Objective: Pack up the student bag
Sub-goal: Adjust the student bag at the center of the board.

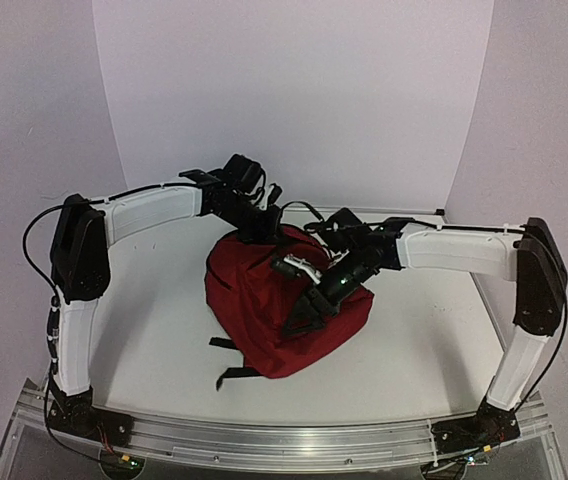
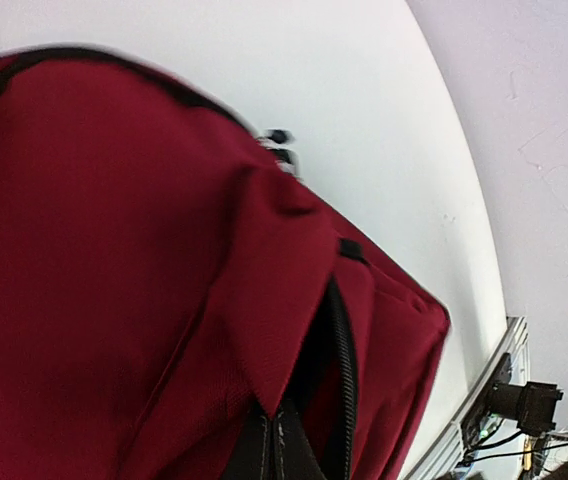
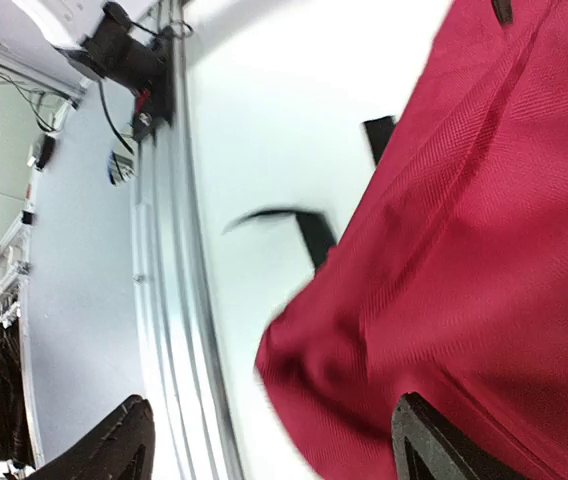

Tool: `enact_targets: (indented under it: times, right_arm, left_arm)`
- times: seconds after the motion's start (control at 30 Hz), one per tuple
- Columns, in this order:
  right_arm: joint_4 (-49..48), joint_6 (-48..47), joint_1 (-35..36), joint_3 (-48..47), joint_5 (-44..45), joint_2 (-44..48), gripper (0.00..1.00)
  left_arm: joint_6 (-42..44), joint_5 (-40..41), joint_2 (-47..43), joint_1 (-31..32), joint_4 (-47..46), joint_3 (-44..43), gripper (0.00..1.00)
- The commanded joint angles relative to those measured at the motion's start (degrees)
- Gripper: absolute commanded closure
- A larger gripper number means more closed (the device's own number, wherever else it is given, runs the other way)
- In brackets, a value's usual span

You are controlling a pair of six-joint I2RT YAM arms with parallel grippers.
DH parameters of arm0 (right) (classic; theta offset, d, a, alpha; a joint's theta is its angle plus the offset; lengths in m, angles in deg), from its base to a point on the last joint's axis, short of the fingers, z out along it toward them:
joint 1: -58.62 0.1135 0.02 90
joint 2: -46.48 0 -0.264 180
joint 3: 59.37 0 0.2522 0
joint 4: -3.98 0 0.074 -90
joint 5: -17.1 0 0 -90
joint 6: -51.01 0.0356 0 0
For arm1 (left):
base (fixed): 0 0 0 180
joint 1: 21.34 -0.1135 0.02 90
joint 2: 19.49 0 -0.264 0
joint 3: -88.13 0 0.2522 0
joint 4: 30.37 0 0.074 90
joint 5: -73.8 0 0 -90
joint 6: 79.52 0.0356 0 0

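Dark-red student bag [image 1: 264,310] slumped at table [image 1: 154,340] ctr, blk straps trailing toward near edge.

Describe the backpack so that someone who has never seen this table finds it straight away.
Start from the white table that fills the overhead view. In its middle lies the student bag, a slumped soft backpack. It is the only dark red thing there, with black straps trailing toward the near edge.

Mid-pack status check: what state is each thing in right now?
student bag: slumped on the table
zipper: parted, as far as visible
left pincer: shut, at the bag's far edge
right pincer: open, over the bag
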State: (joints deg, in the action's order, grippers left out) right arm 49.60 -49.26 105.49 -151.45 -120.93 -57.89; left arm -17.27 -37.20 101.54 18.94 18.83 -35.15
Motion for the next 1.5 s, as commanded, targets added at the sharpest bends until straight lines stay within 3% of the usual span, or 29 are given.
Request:
enact_targets:
  times: [0.0, 0.13, 0.2, 0.3, 0.5, 0.6, 0.83, 1.0, 1.1, 1.27, 1.47]
  right_arm:
    - [0.8, 1.0, -9.5, -4.8, -2.0, 7.6, 0.16]
    - [2.2, -1.2, -18.1, -6.1, 5.4, 7.4, 0.16]
    - [2.1, -4.1, -18.6, -4.0, 11.6, 6.9, 0.18]
    - [2.1, -5.2, -18.7, -0.3, 13.5, 4.6, 0.24]
    - [1.9, -4.2, -18.1, 5.3, 2.2, 0.4, 0.36]
    - [1.8, -3.9, -14.7, 6.6, -1.3, -0.5, 0.41]
    - [1.1, -1.8, -3.0, 5.1, -8.9, 0.9, 0.39]
    - [1.4, -1.6, -3.2, 3.7, -12.7, 5.0, 0.35]
    - [1.2, -0.7, -8.1, 3.8, -13.8, 7.9, 0.34]
    - [0.5, 1.4, -20.7, 2.9, -8.1, 7.9, 0.36]
    - [-4.1, 6.9, -25.5, 5.4, -2.2, 8.0, 0.39]
  left_arm:
    - [1.6, 1.6, -6.0, 0.2, -4.2, 3.9, 1.00]
    - [2.3, 2.8, -6.1, 0.2, -3.4, 4.1, 0.99]
    - [2.8, 3.1, -5.5, 0.2, -2.7, 3.4, 0.99]
    - [3.9, 3.6, -4.5, 0.2, -1.4, 1.8, 0.98]
    - [7.7, 6.4, -2.2, 0.2, 3.4, -3.2, 0.97]
    - [9.8, 7.4, -1.0, 0.2, 6.0, -6.0, 0.97]
    - [12.1, 9.1, -0.3, 0.3, 8.2, -7.7, 0.96]
    - [12.3, 10.8, -3.5, 0.3, 7.9, -4.6, 0.94]
    - [12.7, 10.2, -8.0, 0.4, 5.1, -0.1, 0.82]
    - [17.7, 13.8, -14.2, 4.6, 3.1, 5.0, 0.50]
    - [18.5, 26.9, -12.5, 14.5, 6.6, 4.0, 0.45]
